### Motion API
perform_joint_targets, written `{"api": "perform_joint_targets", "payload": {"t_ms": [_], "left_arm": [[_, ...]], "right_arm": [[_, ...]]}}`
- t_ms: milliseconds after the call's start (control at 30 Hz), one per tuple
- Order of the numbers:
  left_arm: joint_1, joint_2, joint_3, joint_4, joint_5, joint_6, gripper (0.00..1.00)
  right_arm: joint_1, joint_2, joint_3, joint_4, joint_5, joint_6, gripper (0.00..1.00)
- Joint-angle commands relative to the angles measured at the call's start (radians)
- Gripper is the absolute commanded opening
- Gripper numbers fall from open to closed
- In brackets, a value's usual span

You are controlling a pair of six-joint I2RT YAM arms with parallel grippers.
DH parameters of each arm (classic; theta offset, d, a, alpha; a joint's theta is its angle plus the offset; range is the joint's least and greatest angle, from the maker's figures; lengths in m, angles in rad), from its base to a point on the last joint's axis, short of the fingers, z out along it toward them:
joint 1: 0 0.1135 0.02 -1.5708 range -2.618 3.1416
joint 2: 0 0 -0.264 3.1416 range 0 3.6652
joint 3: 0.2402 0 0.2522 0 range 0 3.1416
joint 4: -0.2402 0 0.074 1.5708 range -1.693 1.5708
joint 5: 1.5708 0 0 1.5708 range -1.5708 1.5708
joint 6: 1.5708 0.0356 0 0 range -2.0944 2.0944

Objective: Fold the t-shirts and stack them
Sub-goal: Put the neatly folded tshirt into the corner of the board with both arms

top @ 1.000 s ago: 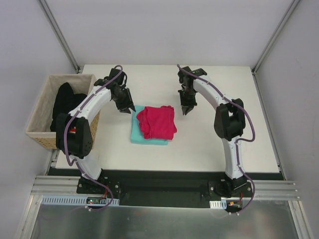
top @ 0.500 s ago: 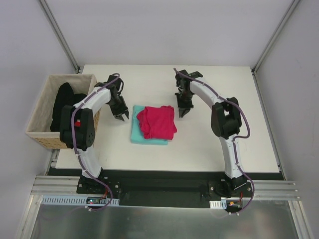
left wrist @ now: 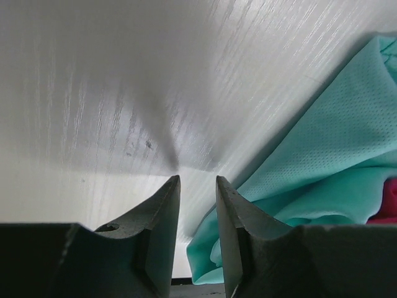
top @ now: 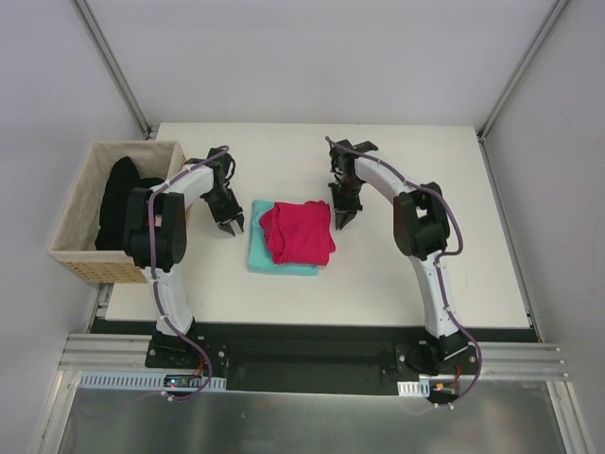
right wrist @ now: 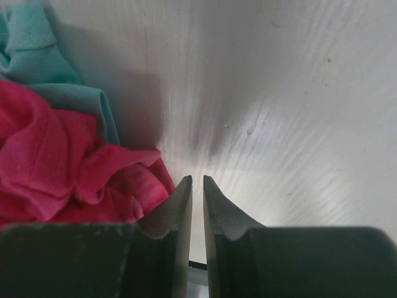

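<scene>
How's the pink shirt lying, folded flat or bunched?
Bunched. The pink shirt sits rumpled, creased and uneven, on top of the flat-folded teal shirt.

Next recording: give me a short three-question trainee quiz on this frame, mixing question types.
1. True or false: the magenta-pink cloth t-shirt lies on top of the folded teal-mint cloth t-shirt.
2. Which gripper's jaws stand closer together? A) left gripper B) right gripper
3. What does the woven basket at the left edge of the white table hold?

Key
1. True.
2. B; only a thin slit shows between them, and neither gripper holds cloth.
3. Dark, black cloth.
</scene>
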Motion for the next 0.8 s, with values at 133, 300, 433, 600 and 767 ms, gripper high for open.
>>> {"api": "perform_joint_targets", "payload": {"t_ms": [133,300,433,600,767], "left_arm": [[0.0,0.041,0.054,-0.001,0.048,0.003,0.29],[-0.008,0.05,0.055,0.014,0.073,-0.008,0.29],[-0.019,0.047,0.06,0.016,0.079,-0.016,0.29],[-0.042,0.035,0.058,0.017,0.08,-0.022,0.29],[-0.058,0.018,0.047,0.019,0.08,-0.033,0.29]], "right_arm": [[0.026,0.012,0.054,-0.02,-0.059,-0.002,0.15],[0.056,-0.023,0.085,-0.039,-0.049,0.01,0.15],[0.085,-0.059,0.091,-0.04,-0.036,0.027,0.15],[0.122,-0.068,0.088,-0.04,-0.037,0.049,0.14],[0.177,-0.069,0.093,-0.034,-0.04,0.07,0.14]]}}
